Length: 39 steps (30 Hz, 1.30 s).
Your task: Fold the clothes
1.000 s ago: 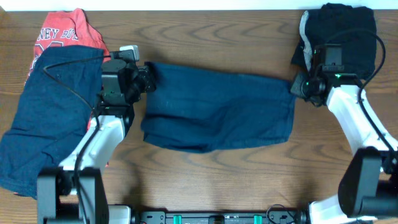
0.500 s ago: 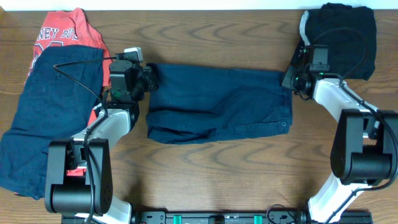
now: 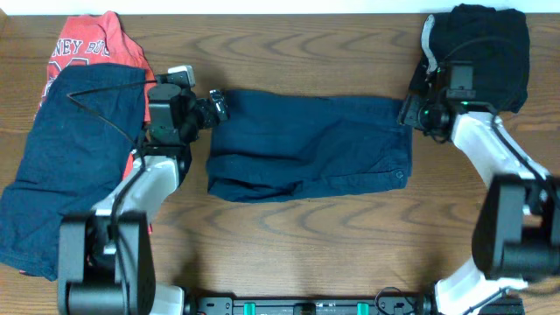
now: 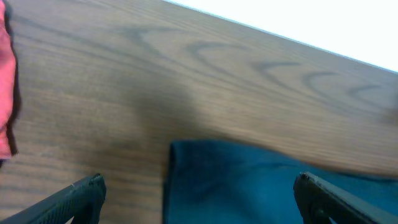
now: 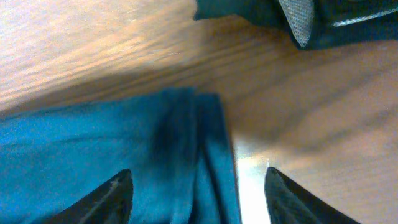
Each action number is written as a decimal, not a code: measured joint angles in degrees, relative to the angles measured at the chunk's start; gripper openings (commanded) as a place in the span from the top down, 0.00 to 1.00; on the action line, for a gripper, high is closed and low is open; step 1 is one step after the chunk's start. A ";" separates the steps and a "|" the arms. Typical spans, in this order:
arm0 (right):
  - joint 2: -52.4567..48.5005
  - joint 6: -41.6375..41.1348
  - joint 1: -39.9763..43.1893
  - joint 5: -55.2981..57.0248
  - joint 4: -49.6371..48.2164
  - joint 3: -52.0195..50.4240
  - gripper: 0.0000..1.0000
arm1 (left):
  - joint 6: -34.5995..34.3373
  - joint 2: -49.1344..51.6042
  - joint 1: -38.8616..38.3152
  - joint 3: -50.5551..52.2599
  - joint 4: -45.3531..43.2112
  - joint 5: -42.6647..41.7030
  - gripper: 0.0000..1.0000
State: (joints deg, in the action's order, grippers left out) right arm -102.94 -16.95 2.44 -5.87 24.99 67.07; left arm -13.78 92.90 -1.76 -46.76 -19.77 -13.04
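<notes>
At the middle of the table (image 3: 289,249), hovering with left gripper (image 3: 218,106) and right gripper (image 3: 408,113) both spread open over the far corners of the navy shorts (image 3: 306,147), seemingly finishing one fold, next needing a crosswise regrip.

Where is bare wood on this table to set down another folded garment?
Free: the far strip of table between the red T-shirt and the black garment, and the near band below the middle navy shorts. Crowded: the left end, where a navy shorts pile overlaps the T-shirt, and the far right corner.
</notes>
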 measured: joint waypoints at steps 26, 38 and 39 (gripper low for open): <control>10.27 6.75 1.27 -5.01 19.82 0.68 0.33 | 14.56 1.31 0.17 -0.55 30.10 -25.99 0.14; 10.14 6.62 1.27 -4.31 20.61 0.68 0.36 | 15.23 7.26 2.14 -0.79 30.34 -24.37 0.87; 9.92 6.58 1.27 -4.17 20.50 0.68 0.36 | 15.23 7.26 2.19 -0.81 30.47 -24.13 0.87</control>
State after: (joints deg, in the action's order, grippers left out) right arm -93.01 -10.37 3.70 -10.04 45.50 67.75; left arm 1.45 100.16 0.43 -47.57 10.70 -37.17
